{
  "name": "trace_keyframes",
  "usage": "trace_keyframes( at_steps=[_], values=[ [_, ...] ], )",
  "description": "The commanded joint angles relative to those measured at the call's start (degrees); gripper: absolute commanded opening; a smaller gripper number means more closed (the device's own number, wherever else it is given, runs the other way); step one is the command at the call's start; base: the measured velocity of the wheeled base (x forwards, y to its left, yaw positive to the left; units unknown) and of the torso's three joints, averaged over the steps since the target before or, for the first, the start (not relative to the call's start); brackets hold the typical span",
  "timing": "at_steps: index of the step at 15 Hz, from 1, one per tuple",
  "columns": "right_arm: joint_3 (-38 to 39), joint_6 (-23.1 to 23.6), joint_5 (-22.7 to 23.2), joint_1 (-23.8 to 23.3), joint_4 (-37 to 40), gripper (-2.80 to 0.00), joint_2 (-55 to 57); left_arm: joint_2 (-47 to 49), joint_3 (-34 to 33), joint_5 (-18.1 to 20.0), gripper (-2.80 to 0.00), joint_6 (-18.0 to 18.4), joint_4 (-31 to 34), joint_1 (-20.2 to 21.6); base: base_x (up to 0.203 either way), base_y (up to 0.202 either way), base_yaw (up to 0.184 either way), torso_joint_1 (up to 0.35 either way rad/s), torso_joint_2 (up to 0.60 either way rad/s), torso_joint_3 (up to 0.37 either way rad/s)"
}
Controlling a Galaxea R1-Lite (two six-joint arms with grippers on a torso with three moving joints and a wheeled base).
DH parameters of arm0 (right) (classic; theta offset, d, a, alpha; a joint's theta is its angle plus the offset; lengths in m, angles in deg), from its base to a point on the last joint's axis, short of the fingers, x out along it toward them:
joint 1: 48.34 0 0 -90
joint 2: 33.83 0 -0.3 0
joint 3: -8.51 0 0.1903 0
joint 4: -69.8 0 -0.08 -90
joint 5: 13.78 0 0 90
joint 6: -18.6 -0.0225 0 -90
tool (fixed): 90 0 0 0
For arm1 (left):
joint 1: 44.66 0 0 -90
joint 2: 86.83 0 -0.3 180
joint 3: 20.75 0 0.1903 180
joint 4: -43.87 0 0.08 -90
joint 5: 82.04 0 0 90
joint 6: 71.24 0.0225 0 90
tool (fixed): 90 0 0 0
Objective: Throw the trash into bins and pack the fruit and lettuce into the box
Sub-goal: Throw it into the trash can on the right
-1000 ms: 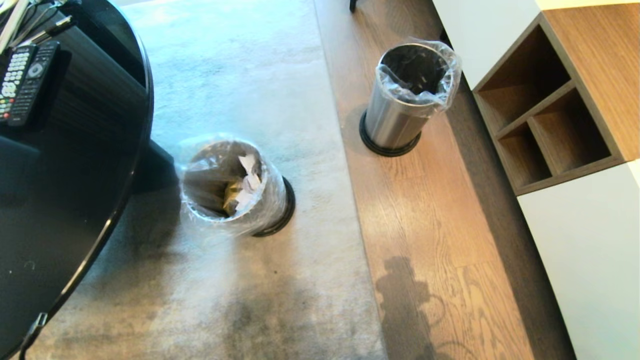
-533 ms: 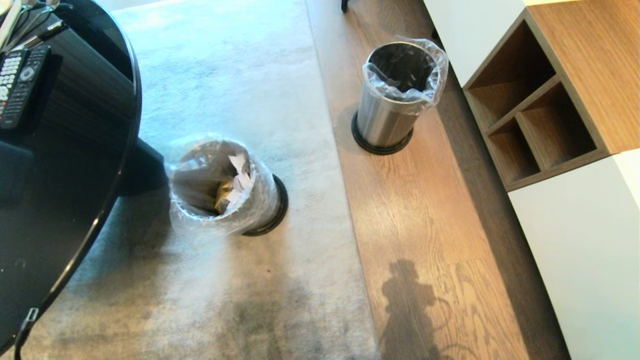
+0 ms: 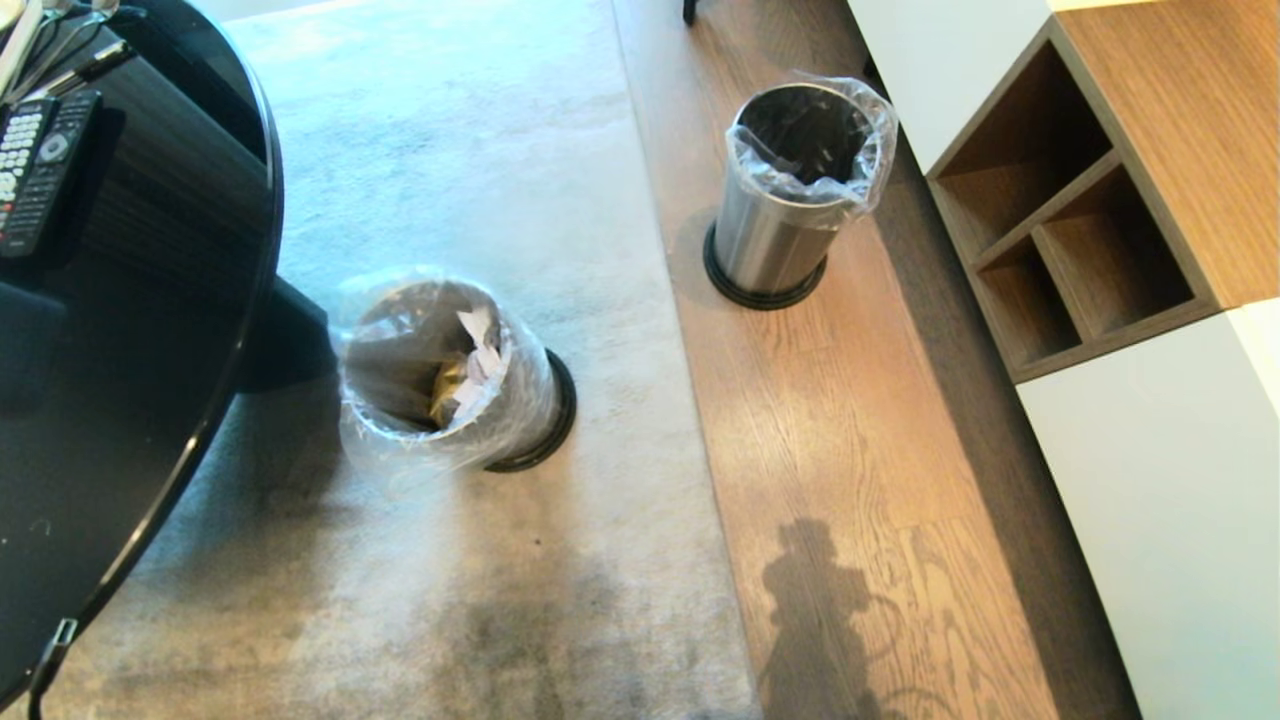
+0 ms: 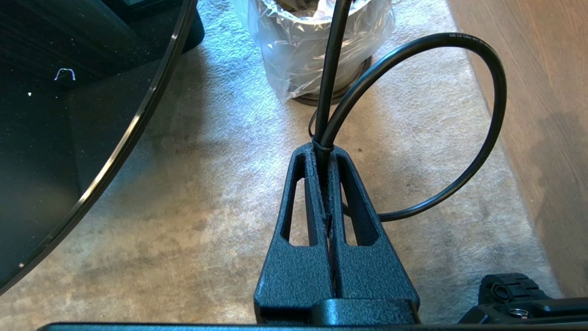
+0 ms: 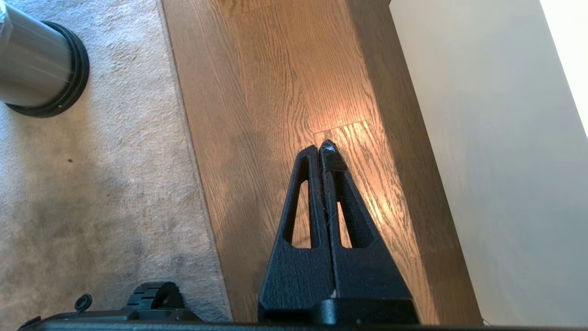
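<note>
Bins: two steel cylinders with black base rings and clear liner bags. Nearer bin [image 3: 450, 375] on the grey carpet [image 3: 520, 200], just beside the curved edge of the black round table [image 3: 150, 330]. Inside it: white tissue [image 3: 483, 350] resting against a gold-yellow wrapper [image 3: 447, 385], both below the rim. Farther bin [image 3: 795, 190] on the wood floor [image 3: 850, 450], close to the carpet's long edge and near the white cabinet [image 3: 1150, 500]; only the dark liner visible inside. Well apart from each other.

Left gripper [image 4: 324, 147]: clenched, fingers closed on a black cable, held between the fingertips. Positioned low over the carpet, tip toward the nearer bin. Black cable [image 4: 487, 119] looped past the fingertips and tied at the tip.

Right gripper [image 5: 323, 148]: clenched, fingers pressed together, nothing held. Positioned over the wood floor, between the carpet edge and the cabinet front. Steel bin with black base ring at the carpet corner of the right wrist view.

Remote controls [image 3: 35, 165] at the far edge of the table. Open wooden shelf [image 3: 1070, 230] set into the cabinet. Apples, lettuce and box: not visible in any view.
</note>
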Motion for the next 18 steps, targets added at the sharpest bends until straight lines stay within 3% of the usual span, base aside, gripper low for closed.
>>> trace_keyframes(
  at_steps=[1, 11, 18],
  values=[
    [0.0, 0.0, 0.0, 0.0, 0.0, -2.80, 0.1, 0.0, 0.0, 0.0, -2.80, 0.0, 0.0, 0.0, 0.000, 0.000, 0.000, 0.000, 0.00, 0.000],
    [0.0, 0.0, -0.1, 0.0, 0.0, -2.80, 0.1, 0.0, 0.0, 0.0, -2.80, -0.1, -0.1, 0.0, 0.000, 0.000, 0.000, -0.001, -0.35, -0.348],
    [0.0, 0.0, -0.1, 0.0, 0.0, -2.80, 0.1, 0.0, 0.0, 0.0, -2.80, -0.1, -0.1, 0.0, 0.000, 0.000, 0.000, 0.008, -0.04, -0.039]
  ],
)
